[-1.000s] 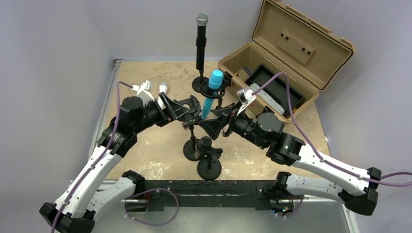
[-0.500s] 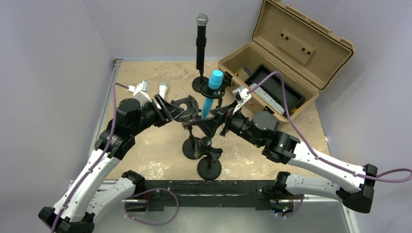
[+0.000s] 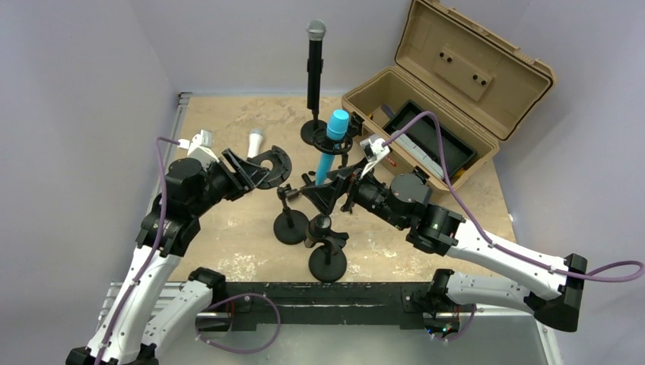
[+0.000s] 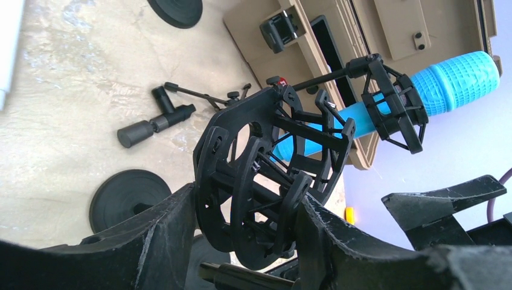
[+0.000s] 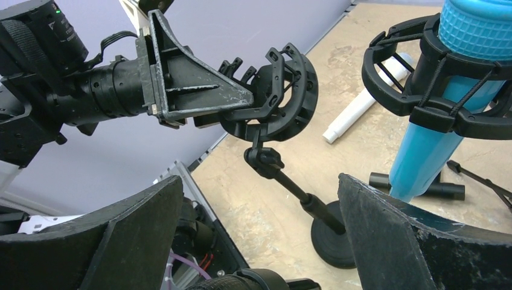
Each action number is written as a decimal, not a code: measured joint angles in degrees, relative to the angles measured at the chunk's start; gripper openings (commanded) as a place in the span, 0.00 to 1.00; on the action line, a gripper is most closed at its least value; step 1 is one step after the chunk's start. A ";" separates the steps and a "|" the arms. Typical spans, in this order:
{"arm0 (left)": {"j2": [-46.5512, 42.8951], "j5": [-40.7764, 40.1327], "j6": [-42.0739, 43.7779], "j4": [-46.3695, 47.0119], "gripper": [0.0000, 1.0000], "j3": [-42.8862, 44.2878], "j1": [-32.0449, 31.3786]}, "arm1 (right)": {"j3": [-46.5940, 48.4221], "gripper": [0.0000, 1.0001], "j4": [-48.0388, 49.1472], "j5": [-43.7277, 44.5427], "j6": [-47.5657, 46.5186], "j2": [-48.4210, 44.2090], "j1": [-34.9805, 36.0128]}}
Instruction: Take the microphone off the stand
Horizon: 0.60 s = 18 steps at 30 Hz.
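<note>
A blue microphone [image 3: 333, 138] stands upright in a black shock mount on a small stand; it also shows in the left wrist view [image 4: 422, 84] and the right wrist view [image 5: 450, 115]. My left gripper [image 3: 258, 167] is shut on an empty black shock mount [image 4: 265, 163] left of it. That mount [image 5: 275, 90] sits on an upright desk stand [image 3: 290, 226]. My right gripper [image 3: 325, 194] is open and empty between the stands, and the empty mount's stand is beyond its fingers. A black microphone [image 3: 315, 61] stands on a stand at the back.
A white microphone [image 3: 253, 142] lies on the table at the left. Another black stand [image 3: 327, 255] is at the front. An open tan case [image 3: 449, 99] with a black tray is at the right. A short black adapter [image 4: 154, 121] lies on the table.
My left arm has pulled back to the left with the empty shock mount. Its stand has stayed upright, and the base has slid left. My right gripper has shifted slightly left.
</note>
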 measured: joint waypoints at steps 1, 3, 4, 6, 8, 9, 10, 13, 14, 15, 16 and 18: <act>-0.46 -0.07 0.15 -0.35 0.25 0.00 0.50 | 0.00 0.99 0.09 0.00 0.00 0.00 0.00; -1.18 -0.20 0.35 -1.05 0.27 0.00 1.03 | 0.00 0.99 0.33 0.00 0.00 0.00 0.00; -1.42 -0.35 0.48 -1.40 0.27 0.02 1.11 | 0.00 0.99 0.44 0.00 0.00 0.02 0.00; -1.55 -0.48 0.70 -1.88 0.27 0.26 1.11 | 0.00 0.99 0.55 -0.02 -0.02 0.02 0.00; -1.20 -0.52 1.11 -2.29 0.26 0.57 1.18 | 0.00 0.99 0.72 -0.04 -0.04 0.15 0.00; -0.90 -0.48 1.31 -2.45 0.25 0.74 1.40 | 0.00 0.99 0.79 -0.04 -0.04 0.26 0.00; -0.57 -0.42 1.53 -2.45 0.25 0.85 1.66 | 0.00 0.99 0.79 -0.04 -0.04 0.33 0.00; 0.66 0.13 1.64 -2.16 0.26 1.20 3.06 | 0.00 0.99 0.90 -0.02 -0.07 0.31 0.00; 1.11 0.20 1.66 -2.12 0.26 1.53 3.56 | 0.00 0.99 0.90 -0.02 -0.07 0.31 0.00; 1.75 0.28 1.77 -2.14 0.26 1.97 4.11 | 0.00 0.99 0.90 -0.02 -0.07 0.31 0.00; 2.62 0.42 2.05 -2.14 0.26 2.60 4.81 | 0.00 0.99 0.90 -0.02 -0.07 0.31 0.00; 4.00 0.59 2.71 -2.23 0.26 3.69 5.95 | 0.00 0.99 0.90 -0.02 -0.07 0.24 0.00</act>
